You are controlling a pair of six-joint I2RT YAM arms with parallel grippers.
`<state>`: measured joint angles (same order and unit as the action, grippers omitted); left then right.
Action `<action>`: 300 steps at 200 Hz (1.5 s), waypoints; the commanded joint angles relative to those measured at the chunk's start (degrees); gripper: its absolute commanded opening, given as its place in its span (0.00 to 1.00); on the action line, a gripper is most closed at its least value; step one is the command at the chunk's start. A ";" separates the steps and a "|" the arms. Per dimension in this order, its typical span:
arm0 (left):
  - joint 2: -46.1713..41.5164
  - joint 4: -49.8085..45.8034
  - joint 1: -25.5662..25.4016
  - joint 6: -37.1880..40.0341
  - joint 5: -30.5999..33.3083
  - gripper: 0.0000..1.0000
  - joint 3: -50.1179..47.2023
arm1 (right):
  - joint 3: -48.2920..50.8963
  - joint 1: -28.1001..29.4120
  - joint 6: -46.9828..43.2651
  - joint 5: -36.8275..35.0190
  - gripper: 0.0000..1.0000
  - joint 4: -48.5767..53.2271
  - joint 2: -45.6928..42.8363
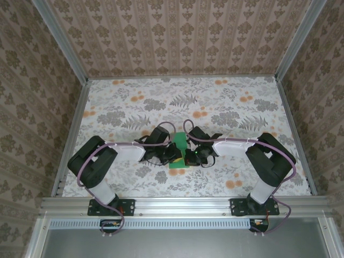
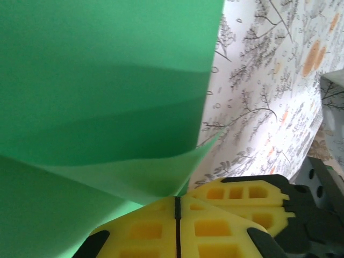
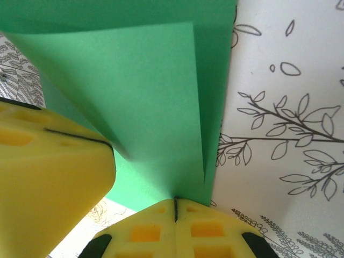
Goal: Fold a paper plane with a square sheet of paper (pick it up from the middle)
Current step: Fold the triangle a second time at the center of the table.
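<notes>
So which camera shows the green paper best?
Right wrist view: the green paper shows its folded layers and edges. Left wrist view crops it close; top view shows a small distant patch.

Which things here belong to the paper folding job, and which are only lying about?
Belong to the job: green paper sheet, partly folded; left gripper and right gripper, both shut on it.
Only surroundings: flower-patterned table cover; patterned walls; metal frame.
</notes>
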<state>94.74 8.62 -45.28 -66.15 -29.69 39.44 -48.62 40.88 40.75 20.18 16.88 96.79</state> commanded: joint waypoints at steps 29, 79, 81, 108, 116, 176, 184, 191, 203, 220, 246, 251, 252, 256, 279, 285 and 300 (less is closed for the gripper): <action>1.18 2.70 -1.21 0.50 0.75 0.08 -0.15 | 2.04 -0.21 0.91 -1.20 0.03 2.79 1.58; 3.16 0.62 -1.31 0.96 1.32 0.09 0.97 | 1.93 -0.30 0.64 -1.20 0.03 3.37 1.61; 3.17 0.50 -1.31 1.07 1.42 0.09 0.98 | 1.88 -0.31 0.64 -1.20 0.03 3.36 1.55; 3.35 -1.59 -1.22 2.39 2.42 0.09 1.40 | 2.37 -0.37 0.49 -1.24 0.03 3.50 1.64; 3.41 -1.94 -1.13 2.65 2.62 0.09 1.41 | 2.60 -0.44 0.40 -1.18 0.03 3.52 1.64; 2.46 -5.21 2.21 7.26 2.89 0.10 1.05 | 5.76 -0.82 -1.11 -0.74 0.03 4.28 1.50; 2.09 -5.62 3.07 7.94 2.80 0.10 0.92 | 6.33 -0.99 -1.24 -0.69 0.03 4.38 1.48; 1.90 -6.08 3.92 8.58 2.67 0.10 0.90 | 6.74 -0.98 -1.36 -0.67 0.03 4.39 1.46; 1.68 -7.06 5.31 9.77 2.63 0.10 1.04 | 7.45 -1.08 -1.46 -0.65 0.03 4.39 1.38; 1.59 -8.37 7.45 11.27 2.62 0.10 1.52 | 8.26 -1.24 -1.53 -0.67 0.03 4.43 1.38; 1.77 -10.21 10.87 13.51 2.70 0.10 2.40 | 8.84 -1.33 -1.45 -0.67 0.03 4.12 1.52; 1.83 -10.52 11.46 13.90 2.79 0.10 2.65 | 8.90 -1.33 -1.40 -0.67 0.03 4.14 1.50; 1.84 -10.63 11.62 13.97 2.79 0.10 2.70 | 8.89 -1.33 -1.43 -0.67 0.03 4.13 1.53; 1.90 -10.95 12.07 14.30 2.80 0.10 2.85 | 8.89 -1.33 -1.44 -0.67 0.03 4.12 1.53; 1.79 -12.79 14.68 16.21 2.93 0.10 3.43 | 8.70 -1.33 -1.29 -0.67 0.03 4.05 1.47; 1.62 -13.12 15.28 16.52 2.89 0.10 3.48 | 8.61 -1.33 -1.29 -0.67 0.03 4.04 1.50; 0.96 -13.02 16.58 16.74 1.56 0.10 3.76 | 8.22 -1.34 -1.14 -0.45 0.03 3.97 1.39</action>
<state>97.01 -0.40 -31.18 -52.73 -31.09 42.17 -43.77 39.24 40.29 23.40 10.83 95.13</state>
